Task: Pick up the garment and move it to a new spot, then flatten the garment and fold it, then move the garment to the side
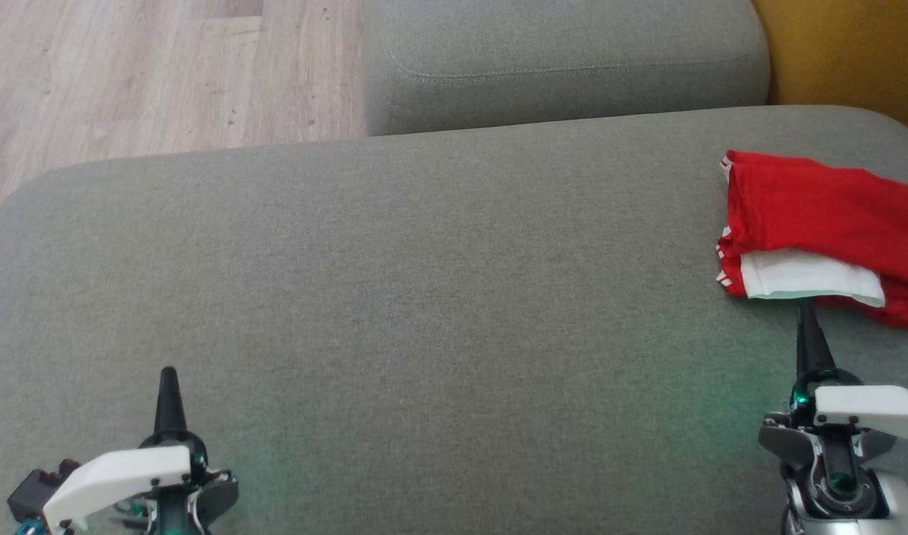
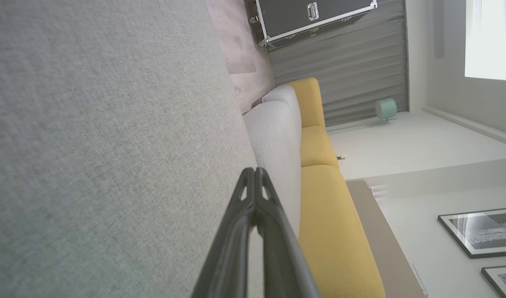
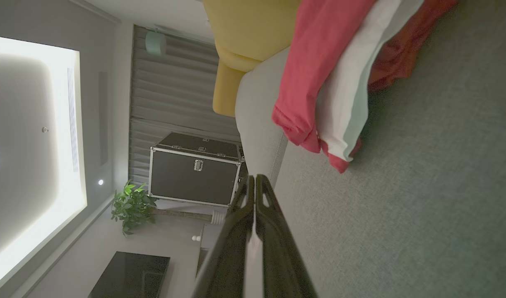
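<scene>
The garment is red with a white panel, folded into a small stack at the right edge of the grey sofa seat. The right wrist view has the garment at its top. My right gripper is shut and empty, its tip just short of the garment's near edge; its fingertips are pressed together. Over the seat's lower left, my left gripper is shut with nothing in it, far from the garment. In the left wrist view the left gripper has its fingers closed.
A second grey cushion sits behind the seat, with wooden floor to its left and a yellow cushion at the far right. A dark flight case and a plant stand across the room.
</scene>
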Robot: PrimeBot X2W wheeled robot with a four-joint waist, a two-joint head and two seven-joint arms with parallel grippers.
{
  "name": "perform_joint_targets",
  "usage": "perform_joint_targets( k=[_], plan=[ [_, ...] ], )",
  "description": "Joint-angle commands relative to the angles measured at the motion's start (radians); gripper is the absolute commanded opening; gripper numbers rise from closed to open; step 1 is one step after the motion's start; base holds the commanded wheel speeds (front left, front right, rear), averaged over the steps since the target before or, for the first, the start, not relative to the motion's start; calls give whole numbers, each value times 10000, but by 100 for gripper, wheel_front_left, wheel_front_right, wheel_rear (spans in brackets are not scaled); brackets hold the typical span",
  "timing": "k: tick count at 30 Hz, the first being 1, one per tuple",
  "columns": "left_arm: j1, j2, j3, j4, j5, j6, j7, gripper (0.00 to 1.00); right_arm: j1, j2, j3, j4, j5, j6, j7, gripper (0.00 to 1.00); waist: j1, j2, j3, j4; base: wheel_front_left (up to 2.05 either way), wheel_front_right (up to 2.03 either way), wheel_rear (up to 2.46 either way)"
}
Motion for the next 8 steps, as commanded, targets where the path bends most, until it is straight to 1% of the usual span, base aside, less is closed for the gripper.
perform_joint_targets(
  k=[1, 8],
  plan=[
    [-490, 78, 369, -378, -269, -105, 97, 0, -171, -31, 133, -449, 306, 31, 105, 0, 0, 0, 2, -1, 0, 0, 0],
    [-503, 83, 469, -441, -978, -119, 304, 0, -120, -29, 50, -613, 1086, 33, 306, 0, 0, 0, 11, -6, 0, 0, 0]
  ],
)
